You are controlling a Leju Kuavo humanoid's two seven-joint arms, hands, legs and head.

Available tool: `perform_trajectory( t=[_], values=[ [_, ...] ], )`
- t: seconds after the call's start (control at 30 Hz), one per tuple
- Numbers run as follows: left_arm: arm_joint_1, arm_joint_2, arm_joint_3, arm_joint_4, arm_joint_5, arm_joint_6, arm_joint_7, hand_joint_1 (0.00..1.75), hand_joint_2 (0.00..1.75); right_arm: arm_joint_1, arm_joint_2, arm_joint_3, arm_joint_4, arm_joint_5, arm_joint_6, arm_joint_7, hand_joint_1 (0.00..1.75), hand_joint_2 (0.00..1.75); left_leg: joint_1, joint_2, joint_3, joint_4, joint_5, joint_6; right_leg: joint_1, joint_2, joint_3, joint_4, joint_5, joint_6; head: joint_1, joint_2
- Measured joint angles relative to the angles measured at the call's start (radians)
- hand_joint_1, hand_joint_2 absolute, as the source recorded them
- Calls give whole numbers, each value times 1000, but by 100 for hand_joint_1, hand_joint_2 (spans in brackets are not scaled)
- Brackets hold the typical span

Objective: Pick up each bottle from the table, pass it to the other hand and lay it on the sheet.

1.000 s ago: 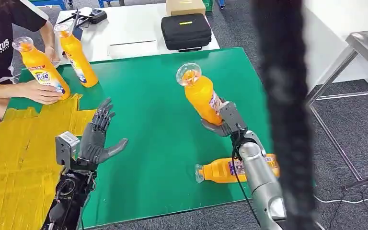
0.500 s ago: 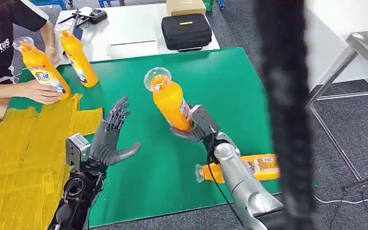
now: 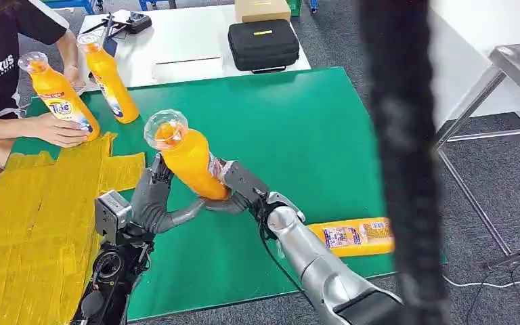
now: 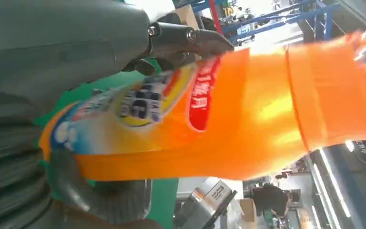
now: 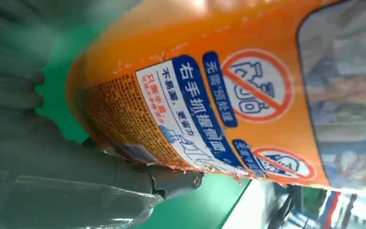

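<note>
Glossy orange plastic bottle (image 3: 189, 161), clear cap

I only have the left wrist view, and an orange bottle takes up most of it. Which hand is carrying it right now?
Observer: The right hand grips the held bottle low on its body.
Operator: Where is my left hand?
Observer: The left hand is up against that bottle, thumb reaching below its base. It has not closed.
Operator: Any bottles left to pick?
Observer: One lying bottle rests on its side on the green table, on your right.
</note>
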Motion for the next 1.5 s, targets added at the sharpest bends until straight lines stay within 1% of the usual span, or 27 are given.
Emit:
perform_trajectory(
  t=[0.33,0.53,0.67,0.7,0.73,0.77,1.1,1.13,1.17,1.2,1.4,1.5],
  values=[
    [3,0,6,-2,-3,6,2,0,175,-1,9,38,0,-1,11,-1,175,175,0,0,0,0,0,0,0,0,0,0,0,0,0,0],
    [2,0,15,6,-7,25,5,0,175,8,14,121,-28,6,58,-16,175,175,0,1,0,0,0,0,0,0,-1,0,0,0,0,0],
    [2,2,22,14,-3,34,-2,0,175,22,-1,166,-71,-14,61,-15,175,175,0,1,0,0,0,0,0,0,-1,0,0,0,0,0],
    [2,3,23,16,3,35,-3,70,175,25,-6,174,-81,-18,61,-13,175,175,0,1,0,0,0,0,0,0,0,0,0,0,0,0],
    [2,3,24,18,5,35,-5,155,175,27,-11,182,-90,-23,61,-10,175,175,0,1,0,0,0,0,0,0,0,0,0,0,0,0],
    [2,3,24,19,8,35,-6,175,175,28,-16,187,-96,-26,61,-9,175,175,0,1,0,0,0,0,0,0,0,0,0,0,0,0],
    [10,2,37,20,58,21,-10,175,175,32,-40,235,-130,-46,54,-6,175,175,0,1,0,0,0,0,0,0,-1,0,0,0,0,0],
    [10,2,40,20,64,21,-10,175,175,33,-40,239,-131,-46,53,-5,122,175,0,1,0,0,0,0,0,0,0,0,0,0,0,0],
    [11,2,42,20,68,21,-10,175,175,35,-40,242,-135,-46,50,-5,9,175,0,1,0,0,0,0,0,0,-1,0,0,0,0,0],
    [13,2,44,20,77,21,-10,175,175,38,-40,243,-140,-47,43,-4,0,175,0,1,0,0,0,0,0,0,-1,0,0,0,0,0],
    [24,0,82,11,141,18,1,175,175,65,-46,256,-188,-62,8,4,0,175,0,1,0,0,0,0,0,0,-1,0,0,0,0,0],
    [24,0,101,11,149,43,2,175,175,85,-50,256,-221,-71,-16,13,0,175,0,0,0,0,0,0,0,0,0,0,0,0,0,0]
  ],
)
